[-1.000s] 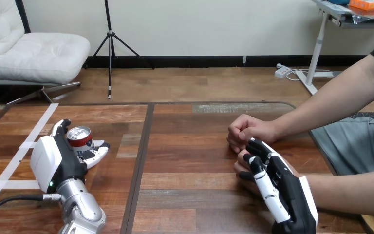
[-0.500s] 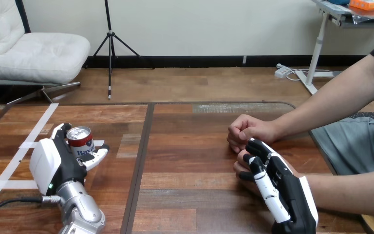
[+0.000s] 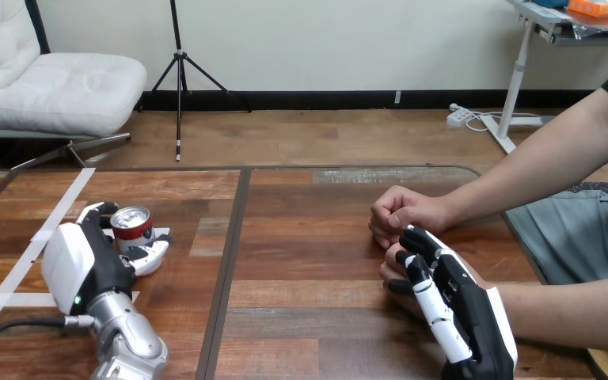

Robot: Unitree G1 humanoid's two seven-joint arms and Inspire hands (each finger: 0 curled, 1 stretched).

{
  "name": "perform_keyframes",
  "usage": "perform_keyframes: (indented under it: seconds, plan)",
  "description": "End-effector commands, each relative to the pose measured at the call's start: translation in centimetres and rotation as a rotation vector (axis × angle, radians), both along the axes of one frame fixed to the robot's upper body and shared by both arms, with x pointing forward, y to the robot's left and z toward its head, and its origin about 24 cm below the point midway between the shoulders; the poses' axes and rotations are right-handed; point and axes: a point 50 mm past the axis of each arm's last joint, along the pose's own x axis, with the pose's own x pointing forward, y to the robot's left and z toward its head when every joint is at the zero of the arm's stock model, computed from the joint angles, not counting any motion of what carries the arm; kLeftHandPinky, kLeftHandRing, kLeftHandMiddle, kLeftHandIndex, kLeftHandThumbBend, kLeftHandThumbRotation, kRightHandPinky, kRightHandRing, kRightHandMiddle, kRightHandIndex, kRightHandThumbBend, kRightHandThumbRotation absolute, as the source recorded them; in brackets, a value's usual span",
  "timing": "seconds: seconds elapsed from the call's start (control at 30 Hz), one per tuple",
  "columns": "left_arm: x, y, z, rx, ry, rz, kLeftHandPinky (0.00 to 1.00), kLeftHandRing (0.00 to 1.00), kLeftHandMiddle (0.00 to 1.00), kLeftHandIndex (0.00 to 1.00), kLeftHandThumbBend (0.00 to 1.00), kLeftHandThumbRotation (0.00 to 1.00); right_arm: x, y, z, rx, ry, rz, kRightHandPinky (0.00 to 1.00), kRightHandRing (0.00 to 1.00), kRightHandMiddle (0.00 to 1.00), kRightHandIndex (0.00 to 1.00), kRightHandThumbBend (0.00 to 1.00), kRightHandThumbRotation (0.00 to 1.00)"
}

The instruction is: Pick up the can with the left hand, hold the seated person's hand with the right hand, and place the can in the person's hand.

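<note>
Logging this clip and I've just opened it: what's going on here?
The left hand is curled round the can, which stands upright on the table. The right hand is in the air in front of the person's nearer hand, not gripping it; the person's farther hand rests fisted beside. The can is not yet handed over.

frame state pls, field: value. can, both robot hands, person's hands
can: upright, table's left side, not in the person's hand
left robot hand: fingers and thumb curled round the can
can lifted: no
right robot hand: in the air in front of the person's near hand, not gripping it
person's far hand: a fist on the table, holds nothing
</note>
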Motion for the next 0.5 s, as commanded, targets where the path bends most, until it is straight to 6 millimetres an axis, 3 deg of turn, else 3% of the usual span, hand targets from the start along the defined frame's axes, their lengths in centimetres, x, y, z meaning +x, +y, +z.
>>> perform_keyframes:
  seconds: [0.0, 0.47]
  plan:
    - [2.32, 0.27, 3.03, 0.064, -0.096, -0.023, 0.48, 0.62, 0.68, 0.67, 0.75, 0.04, 0.76, -0.44, 1.46, -0.019, -0.071, -0.008, 0.77, 0.85, 0.87, 0.84, 0.57, 0.66]
    - [2.30, 0.31, 3.42, 0.059, -0.150, 0.009, 0.38, 0.50, 0.56, 0.56, 0.74, 0.00, 0.70, -0.53, 1.50, -0.020, -0.071, -0.013, 0.78, 0.86, 0.87, 0.84, 0.58, 0.67]
